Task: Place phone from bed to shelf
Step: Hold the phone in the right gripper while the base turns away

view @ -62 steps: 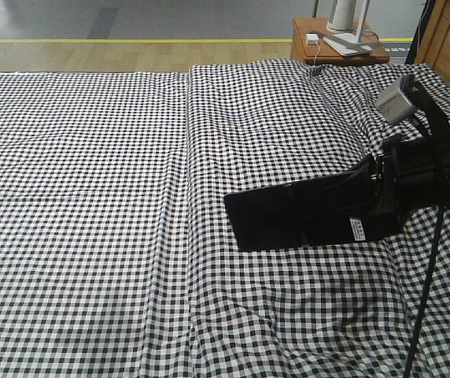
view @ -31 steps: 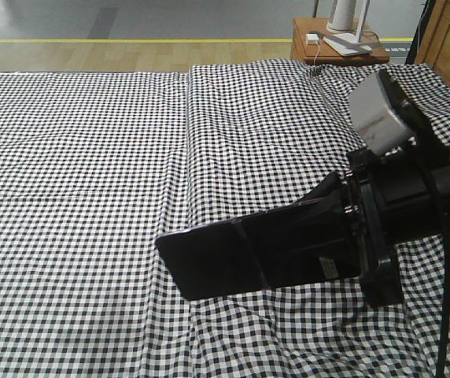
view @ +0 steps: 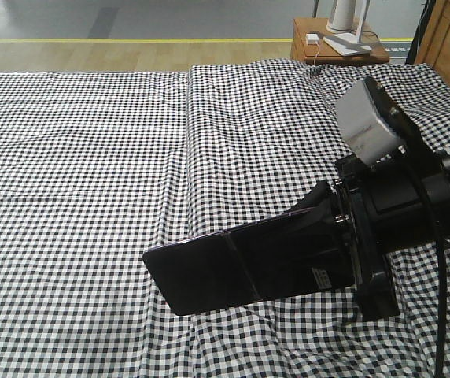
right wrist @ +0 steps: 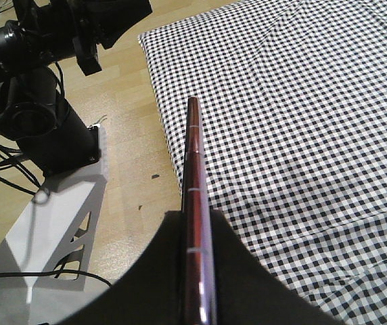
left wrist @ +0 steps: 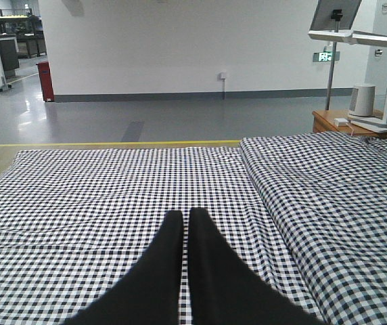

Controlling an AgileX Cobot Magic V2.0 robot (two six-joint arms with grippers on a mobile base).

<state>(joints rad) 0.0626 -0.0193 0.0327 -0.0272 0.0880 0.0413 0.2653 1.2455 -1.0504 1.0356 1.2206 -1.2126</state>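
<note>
Carrying the phone point(view: 197, 272) farther left in the front view than half a second ago, and well left of its place a second ago. Holding it up off the bed point(view: 91, 157), glossy face turned toward the front camera, free end pointing left and a little lower than the clamped end. Gripping it with the right gripper point(right wrist: 195, 215), closed tight on the phone's rear half, with one black finger point(right wrist: 247, 277) pressed to each broad face. Seen edge-on in the right wrist view, with the pinkish rim running straight up from between those fingers. Showing a small white label point(view: 324, 277) near the gripped end. Topped at the wrist by a grey camera box point(view: 370, 122), tilted back to the right.

With the left gripper point(left wrist: 183, 220) pinched down to a thin slit, gripping nothing, hovering over the checked cloth and pointing toward the bed's far edge.

Past the bed's far right corner, a brown side table point(view: 343, 49) with a white lamp base point(view: 343, 16) on it. Beyond the phone in the right wrist view, pale wooden floor point(right wrist: 132, 135) along the bed's edge, with the robot's black base point(right wrist: 44, 128) standing on it.
</note>
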